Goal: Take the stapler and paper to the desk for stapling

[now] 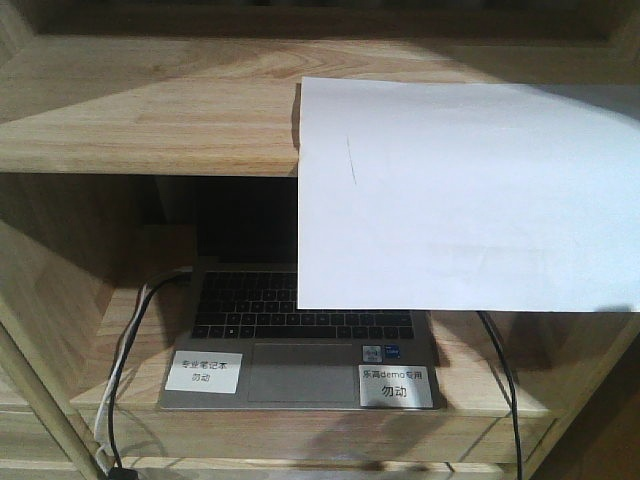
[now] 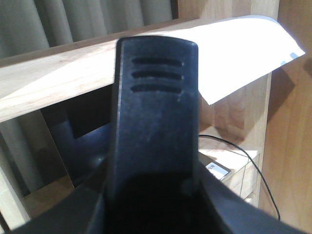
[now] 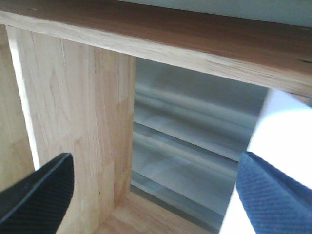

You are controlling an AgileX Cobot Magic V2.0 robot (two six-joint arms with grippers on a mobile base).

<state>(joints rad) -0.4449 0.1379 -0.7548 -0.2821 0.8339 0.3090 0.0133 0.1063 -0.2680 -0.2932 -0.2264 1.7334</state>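
Shelf: pale wooden shelf point(image 1: 150, 120), with a laptop point(image 1: 300, 340) below at 6 o'clock.
Paper: we see the paper point(image 1: 470, 200) overhanging the shelf edge at 3 o'clock.
Right: right gripper point(image 3: 161, 195) jaws apart, paper beside its 4 o'clock finger.
Left: left gripper point(image 2: 156, 214) clamped on the stapler point(image 2: 156, 122), which rises toward 12 o'clock.

paper point(image 1: 465, 195) overhangs shelf point(image 1: 150, 110) – laptop point(image 1: 300, 340) below, partly behind it.

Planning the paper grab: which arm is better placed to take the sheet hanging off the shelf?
Right. The right tool is open beside the paper, while the left tool appears occupied by a black stapler.
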